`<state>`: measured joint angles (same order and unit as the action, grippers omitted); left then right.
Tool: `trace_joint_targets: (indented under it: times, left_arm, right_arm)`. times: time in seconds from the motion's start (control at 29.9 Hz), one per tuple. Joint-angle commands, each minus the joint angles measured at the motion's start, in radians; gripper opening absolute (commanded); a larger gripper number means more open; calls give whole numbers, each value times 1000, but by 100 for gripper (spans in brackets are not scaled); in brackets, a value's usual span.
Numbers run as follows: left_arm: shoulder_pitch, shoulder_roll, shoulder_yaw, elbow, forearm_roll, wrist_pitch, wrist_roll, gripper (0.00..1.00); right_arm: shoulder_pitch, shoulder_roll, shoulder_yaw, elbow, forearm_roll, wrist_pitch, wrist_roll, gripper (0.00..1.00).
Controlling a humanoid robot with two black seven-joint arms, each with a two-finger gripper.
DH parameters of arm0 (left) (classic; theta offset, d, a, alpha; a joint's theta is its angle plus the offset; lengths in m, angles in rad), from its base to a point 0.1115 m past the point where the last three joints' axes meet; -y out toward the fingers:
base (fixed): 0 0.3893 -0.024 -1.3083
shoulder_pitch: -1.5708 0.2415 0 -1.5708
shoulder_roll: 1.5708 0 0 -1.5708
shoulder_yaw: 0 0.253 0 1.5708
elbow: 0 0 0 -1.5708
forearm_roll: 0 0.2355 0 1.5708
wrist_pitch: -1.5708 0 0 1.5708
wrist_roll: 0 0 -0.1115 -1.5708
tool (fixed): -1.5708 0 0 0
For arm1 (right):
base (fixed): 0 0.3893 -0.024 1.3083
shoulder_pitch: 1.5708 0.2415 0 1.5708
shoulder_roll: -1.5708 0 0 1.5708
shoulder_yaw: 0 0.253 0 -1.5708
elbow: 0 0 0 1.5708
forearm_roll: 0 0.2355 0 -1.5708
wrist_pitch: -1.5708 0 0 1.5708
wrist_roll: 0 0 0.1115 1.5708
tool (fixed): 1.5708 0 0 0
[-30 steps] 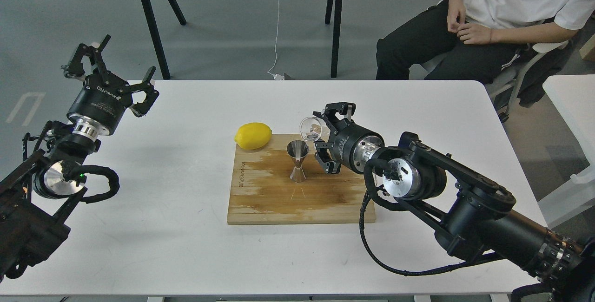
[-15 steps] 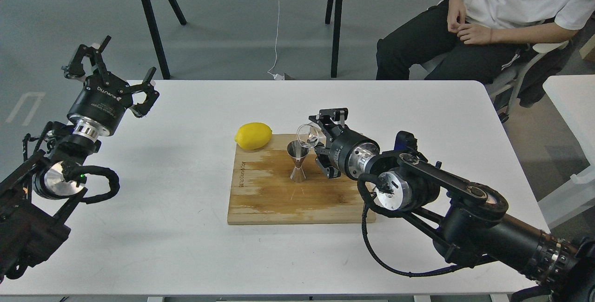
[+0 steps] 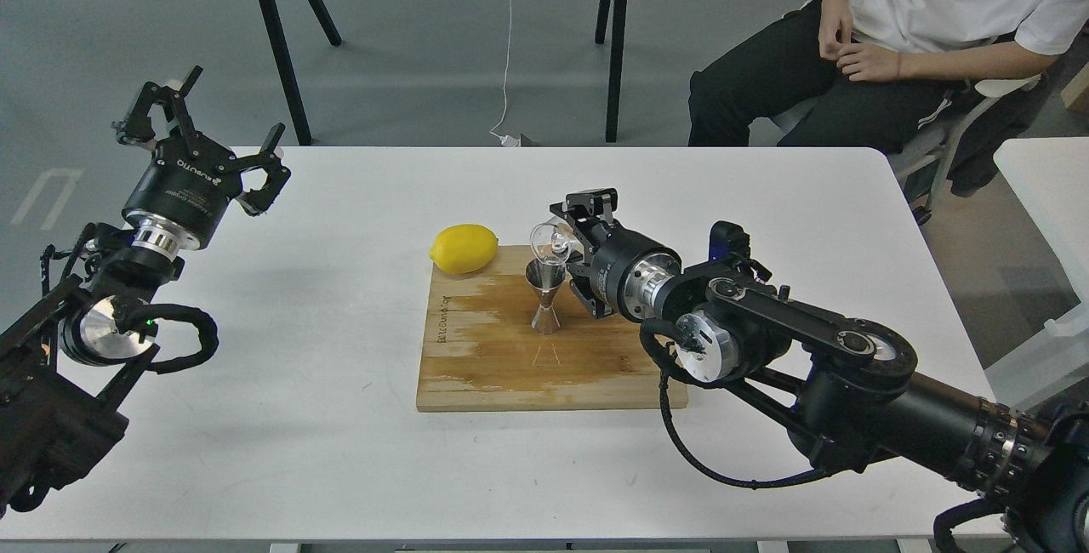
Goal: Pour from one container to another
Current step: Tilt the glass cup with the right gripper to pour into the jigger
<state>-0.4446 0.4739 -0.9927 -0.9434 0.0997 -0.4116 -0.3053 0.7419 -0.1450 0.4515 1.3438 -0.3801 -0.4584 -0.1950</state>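
The clear glass cup point(image 3: 549, 241) is tipped on its side, mouth facing left and down, directly above the mouth of the steel jigger point(image 3: 544, 296). My right gripper point(image 3: 568, 243) is shut on the cup, coming in from the right. The jigger stands upright on the wooden cutting board point(image 3: 510, 366), near its back middle. My left gripper point(image 3: 204, 123) hangs open and empty above the table's far left edge, well away from the board.
A yellow lemon point(image 3: 464, 248) lies at the board's back left corner, close to the jigger. A seated person point(image 3: 893, 34) is behind the white table point(image 3: 298, 417) at the right. Black table legs point(image 3: 276, 42) stand behind the left side.
My right gripper has carried the cup leftward and tilted it further, from beside the jigger to right over its mouth. The left arm has stayed still.
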Motion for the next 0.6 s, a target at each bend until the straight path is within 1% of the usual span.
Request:
trace_joint_targets:
  times: [0.0, 0.57]
  left_arm:
    - [1, 0, 0, 0, 0, -1, 0, 100]
    - [-2, 0, -1, 3, 0, -1, 0, 100]
  right_arm:
    - [11, -1, -20, -2, -11, -2, 0, 34]
    - [16, -1, -34, -26, -111, -19, 0, 34]
